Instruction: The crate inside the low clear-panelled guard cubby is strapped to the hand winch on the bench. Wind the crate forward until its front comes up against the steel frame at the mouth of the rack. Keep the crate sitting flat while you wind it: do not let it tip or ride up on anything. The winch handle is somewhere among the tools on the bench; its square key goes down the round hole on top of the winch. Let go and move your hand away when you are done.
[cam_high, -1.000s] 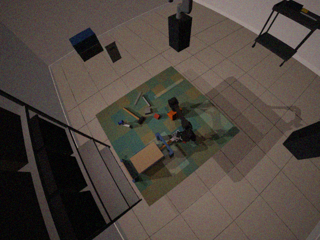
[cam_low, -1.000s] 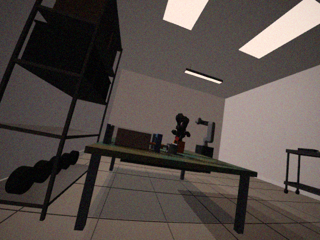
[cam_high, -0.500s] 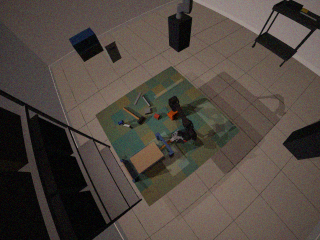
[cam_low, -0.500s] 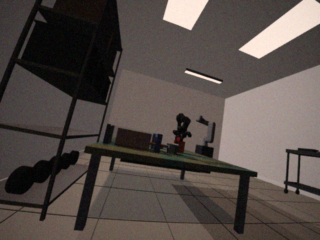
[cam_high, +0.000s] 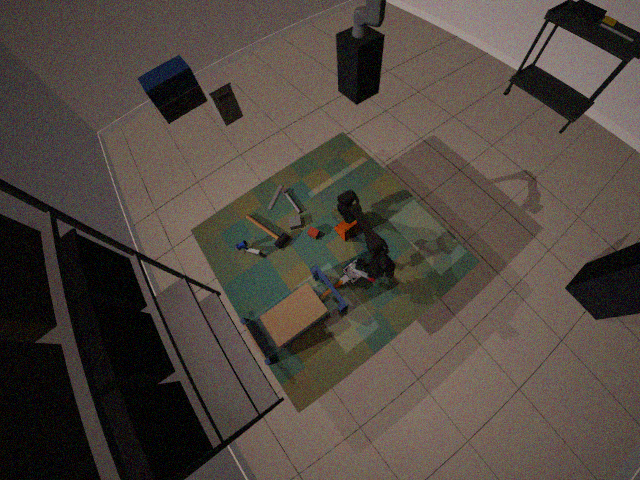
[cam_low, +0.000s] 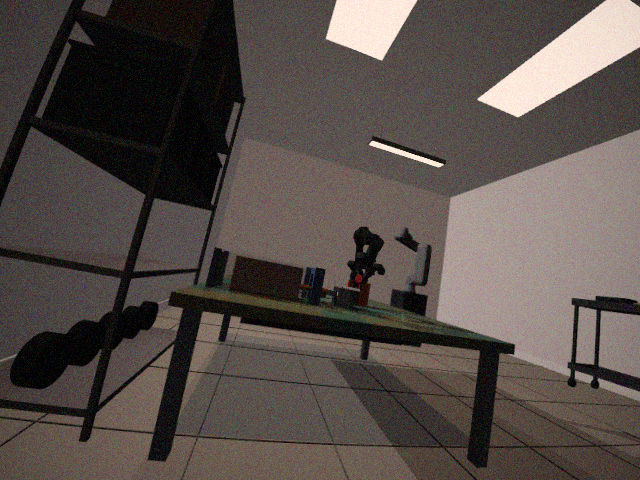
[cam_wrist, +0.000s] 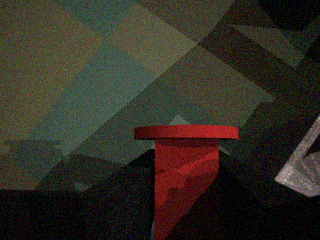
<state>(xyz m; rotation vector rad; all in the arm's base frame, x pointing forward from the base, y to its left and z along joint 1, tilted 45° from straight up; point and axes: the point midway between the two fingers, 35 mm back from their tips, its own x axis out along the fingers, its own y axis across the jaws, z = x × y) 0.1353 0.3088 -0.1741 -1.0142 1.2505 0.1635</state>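
My gripper (cam_high: 371, 279) (cam_low: 358, 279) (cam_wrist: 183, 158) is shut on the red knob (cam_wrist: 186, 132) of the winch handle, above the hand winch. The pale grey winch (cam_high: 352, 272) stands on the bench; a bit of grey metal (cam_wrist: 303, 179) shows at the right of the wrist view. An orange strap (cam_high: 325, 294) runs from the winch under the blue frame (cam_high: 332, 288) (cam_low: 319, 285) to the crate. The tan-topped crate (cam_high: 294, 315) (cam_low: 266, 277) looks flat, its front close behind the frame; whether they touch I cannot tell. The key and the winch's hole are hidden, and the clear panels do not show.
An orange block (cam_high: 344, 229) stands near the arm's base. A small red block (cam_high: 313, 232), a grey block (cam_high: 295, 222), a mallet (cam_high: 264, 227), two grey bars (cam_high: 276, 197) (cam_high: 293, 201) and a blue-ended tool (cam_high: 241, 244) lie beyond the winch.
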